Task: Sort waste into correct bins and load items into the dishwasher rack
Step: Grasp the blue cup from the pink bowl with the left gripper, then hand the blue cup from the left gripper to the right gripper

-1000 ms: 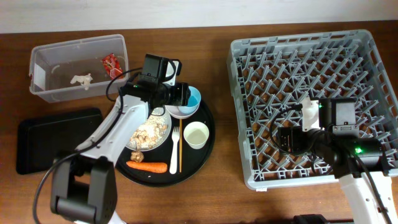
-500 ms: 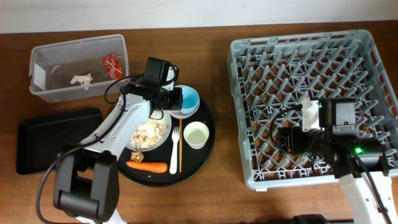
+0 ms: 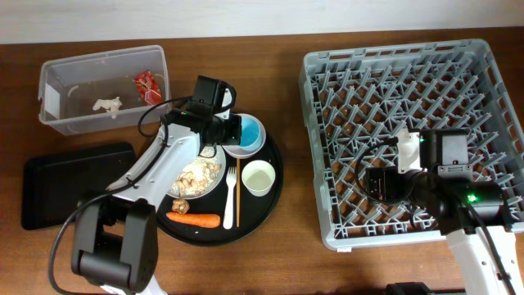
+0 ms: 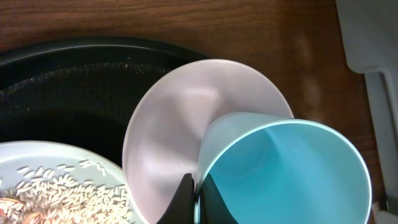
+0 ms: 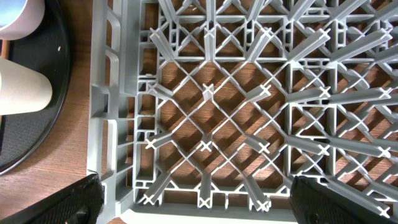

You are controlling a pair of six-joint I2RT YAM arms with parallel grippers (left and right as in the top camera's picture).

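The small light-blue cup (image 4: pixel 292 174) (image 3: pixel 250 131) leans inside the white bowl (image 4: pixel 168 137) (image 3: pixel 237 148) on the round black tray. My left gripper (image 4: pixel 198 200) (image 3: pixel 228 129) is shut on the cup's near rim, one finger inside the cup and one outside it over the bowl. Beside the bowl, the white plate (image 3: pixel 187 187) carries rice crumbs (image 4: pixel 56 190). My right gripper (image 5: pixel 208 205) (image 3: pixel 370 182) hangs open and empty over the grey dishwasher rack (image 3: pixel 315 147) (image 5: pixel 112 124), near its left front corner.
On the round black tray (image 3: pixel 270 201) lie a carrot (image 3: pixel 195 220), white fork (image 3: pixel 230 201), chopstick (image 3: pixel 238 192) and cream cup (image 3: pixel 259 177) (image 5: pixel 22 87). The clear tub (image 3: pixel 57 78) holds a red wrapper (image 3: pixel 146 83) and paper scrap (image 3: pixel 106 104). A black rectangular tray (image 3: pixel 70 184) lies left.
My left gripper's jaws have closed onto the blue cup's rim and shifted slightly. The right arm has stayed still.
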